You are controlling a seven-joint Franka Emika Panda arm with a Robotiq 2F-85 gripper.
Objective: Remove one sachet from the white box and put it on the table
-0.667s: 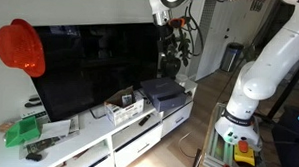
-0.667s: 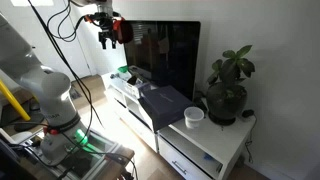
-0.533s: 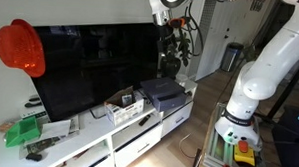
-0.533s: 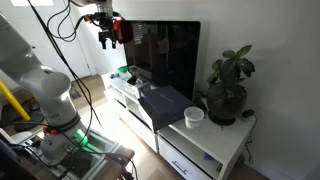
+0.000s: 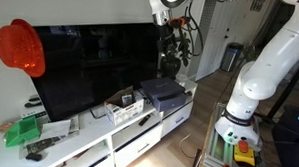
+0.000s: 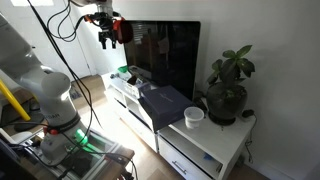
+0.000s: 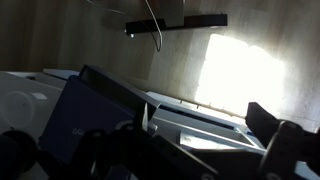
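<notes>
Hunting for the sachet (image 5: 121, 98) first, and I can only half make it out: in an exterior view some pale and tan-brown bits poke above the rim of the white box (image 5: 126, 112), too small for me to split into single packets or to say which way any one of them points. The box sits open-topped on the table (image 5: 97, 144), just in front of the TV screen (image 5: 90, 66), its long side running along the cabinet front, with the dark grey box (image 5: 161, 91) just beside it. My gripper (image 5: 170, 58) hangs high, level with the screen's upper part, well apart from the white box and touching nothing. From the end where the plant (image 6: 228, 85) and white cup (image 6: 194, 116) stand, the gripper (image 6: 107, 40) shows against the wall, and I can pick out the white box just behind the dark grey one, but no single sachet there. The wrist view is dim and backlit: the fingers (image 7: 285, 148) are dark shapes at the bottom corners, spread wide with nothing between them, and the grey box lid (image 7: 85, 115) reads bluish below.
</notes>
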